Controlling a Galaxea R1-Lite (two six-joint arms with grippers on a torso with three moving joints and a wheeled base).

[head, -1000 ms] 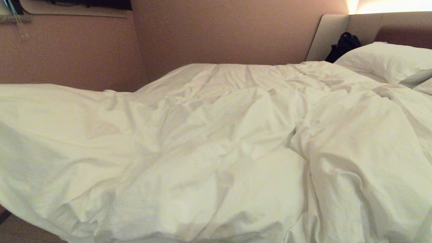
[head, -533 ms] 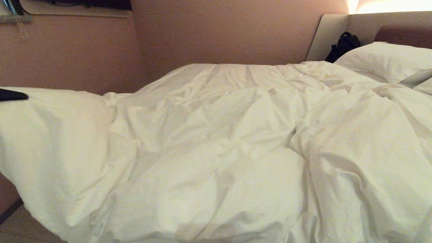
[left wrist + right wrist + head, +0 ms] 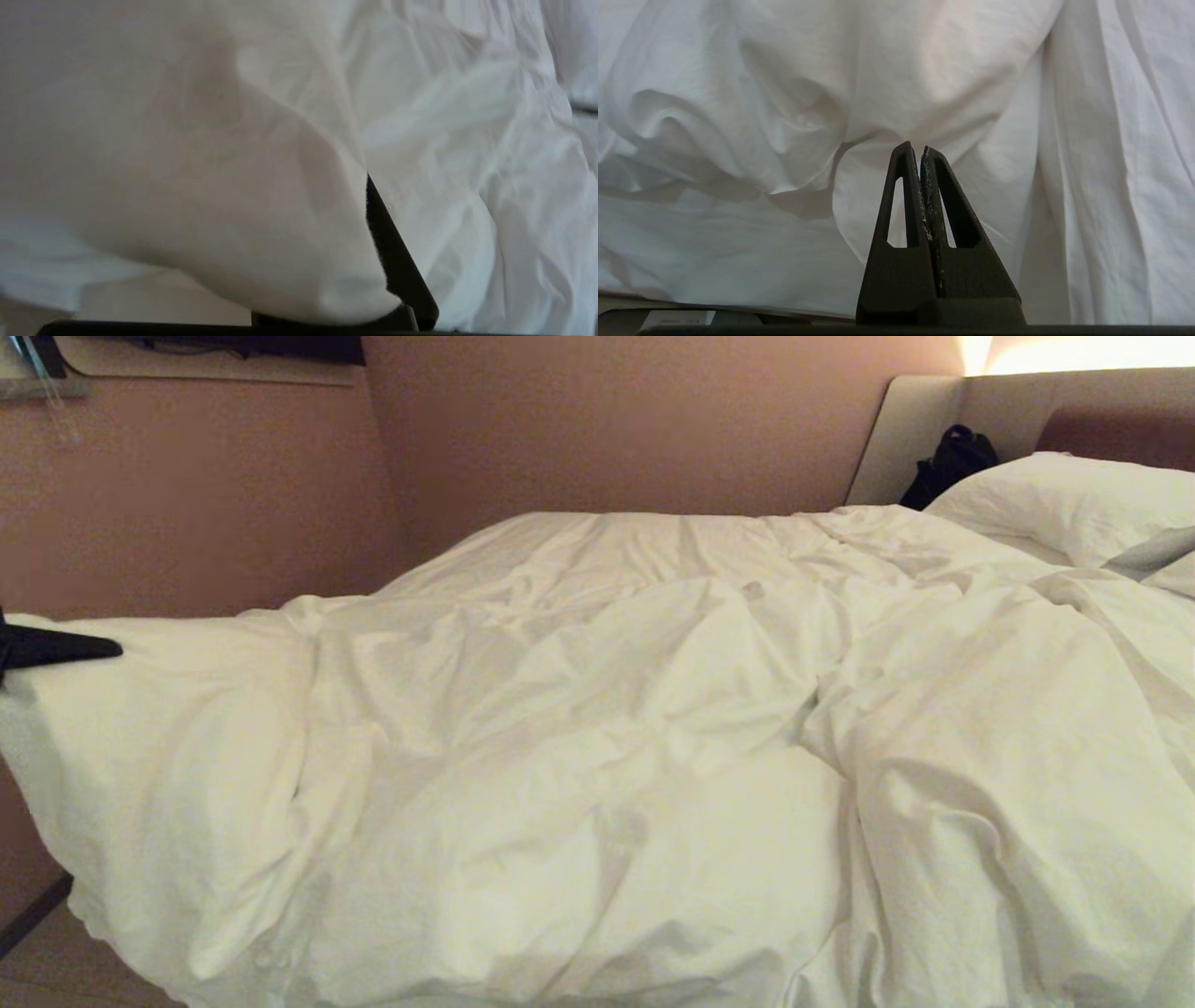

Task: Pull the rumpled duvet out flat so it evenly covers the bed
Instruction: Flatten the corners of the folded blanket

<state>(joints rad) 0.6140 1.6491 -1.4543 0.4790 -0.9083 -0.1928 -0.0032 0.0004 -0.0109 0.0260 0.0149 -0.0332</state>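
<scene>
step: spreading | puffy creased white duvet (image 3: 597, 756) bunched across the wide white bed (image 3: 579, 537), overhanging its left edge | left gripper (image 3: 89, 647) jaws clamped on that overhanging edge to draw it flat | right gripper (image 3: 920, 154) jaws closed, empty, idle beside cloth

Head view: high, facing forward and down across the bed (image 3: 896, 439), from its near side toward the far wall (image 3: 607, 429); the headboard end lies to the right. Left wrist view: very close behind the left gripper (image 3: 397, 261), with the duvet (image 3: 187, 177) filling the frame. Right wrist view: close behind the right gripper (image 3: 920, 151), facing hanging folds. All three views share the duvet.
</scene>
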